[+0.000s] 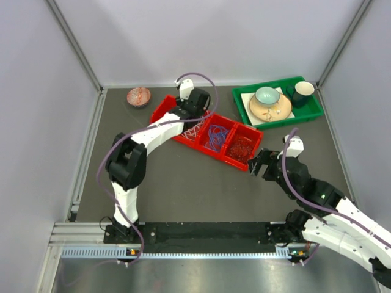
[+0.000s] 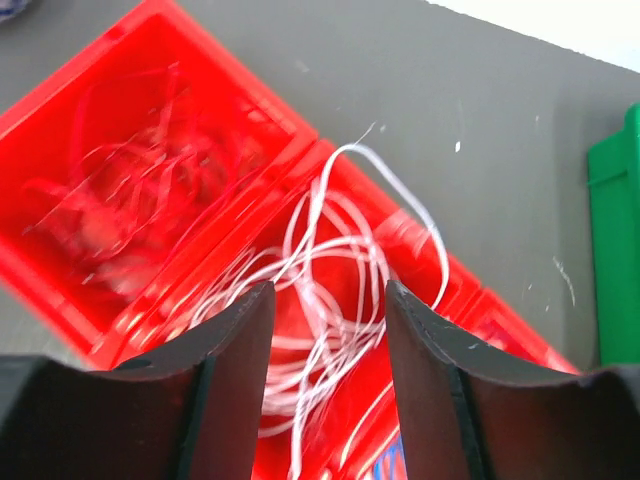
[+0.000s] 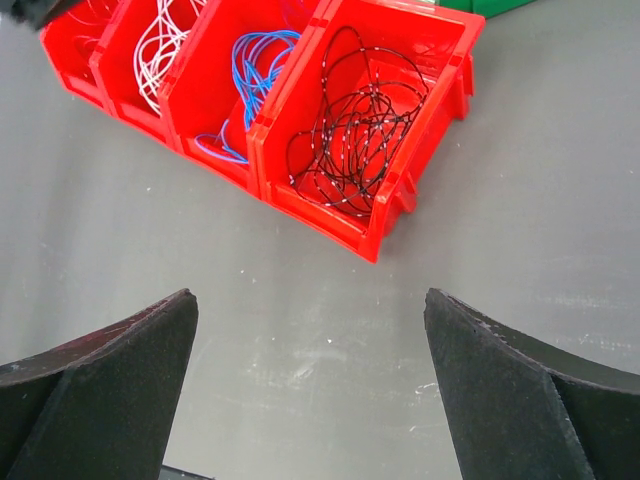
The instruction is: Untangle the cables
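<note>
Above the grey table [image 1: 183,183], left gripper [image 2: 328,292] hovers over white cables [image 2: 330,345].

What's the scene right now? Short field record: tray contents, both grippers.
tray: red tray, four compartments, one cable colour in each
contents: red cables, white cables, blue cables, black cables
left gripper: open, above the white cables
right gripper: open, over the table, short of the black cables' compartment
also: green tray, far right
</note>
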Robot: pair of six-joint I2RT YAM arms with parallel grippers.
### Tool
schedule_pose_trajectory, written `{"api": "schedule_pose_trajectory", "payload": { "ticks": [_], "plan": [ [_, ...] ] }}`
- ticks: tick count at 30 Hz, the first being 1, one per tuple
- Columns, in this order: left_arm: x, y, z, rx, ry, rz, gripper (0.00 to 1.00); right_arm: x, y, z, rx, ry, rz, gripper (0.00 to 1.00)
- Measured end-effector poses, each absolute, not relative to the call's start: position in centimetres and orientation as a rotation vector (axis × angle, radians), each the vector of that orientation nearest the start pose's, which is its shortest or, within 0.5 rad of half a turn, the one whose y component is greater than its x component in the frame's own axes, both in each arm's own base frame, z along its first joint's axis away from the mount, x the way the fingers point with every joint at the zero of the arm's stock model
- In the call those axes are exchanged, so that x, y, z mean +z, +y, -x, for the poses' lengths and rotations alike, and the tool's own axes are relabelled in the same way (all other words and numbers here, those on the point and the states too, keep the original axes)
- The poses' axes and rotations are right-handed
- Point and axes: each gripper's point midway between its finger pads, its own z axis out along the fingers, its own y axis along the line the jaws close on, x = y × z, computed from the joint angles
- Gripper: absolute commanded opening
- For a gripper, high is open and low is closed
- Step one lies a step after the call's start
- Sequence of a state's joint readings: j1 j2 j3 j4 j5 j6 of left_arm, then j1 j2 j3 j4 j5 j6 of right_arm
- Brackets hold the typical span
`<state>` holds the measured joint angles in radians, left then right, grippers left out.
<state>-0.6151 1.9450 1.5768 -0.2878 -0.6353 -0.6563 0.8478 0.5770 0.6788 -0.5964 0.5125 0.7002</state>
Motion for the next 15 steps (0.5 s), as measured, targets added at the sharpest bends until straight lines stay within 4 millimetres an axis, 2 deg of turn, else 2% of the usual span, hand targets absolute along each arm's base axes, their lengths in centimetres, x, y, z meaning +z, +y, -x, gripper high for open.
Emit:
{"api": "schedule_pose_trajectory", "payload": {
  "ticks": [4,10,15],
  "plan": [
    [14.7,-24.0,-50.4,-0.046,2.069,0.342,0.50,19.9,13.3,-20.1,0.455,2.024,-0.163,0.94],
    [11.6,-24.0,-52.3,0.003,2.122,0.272,0.51,19.7,13.4,-20.3,0.438,2.033,-0.160,0.95],
    [11.1,-23.8,-52.7,0.024,2.132,0.247,0.49,19.2,13.5,-20.6,0.410,2.054,-0.147,0.95]
  ]
}}
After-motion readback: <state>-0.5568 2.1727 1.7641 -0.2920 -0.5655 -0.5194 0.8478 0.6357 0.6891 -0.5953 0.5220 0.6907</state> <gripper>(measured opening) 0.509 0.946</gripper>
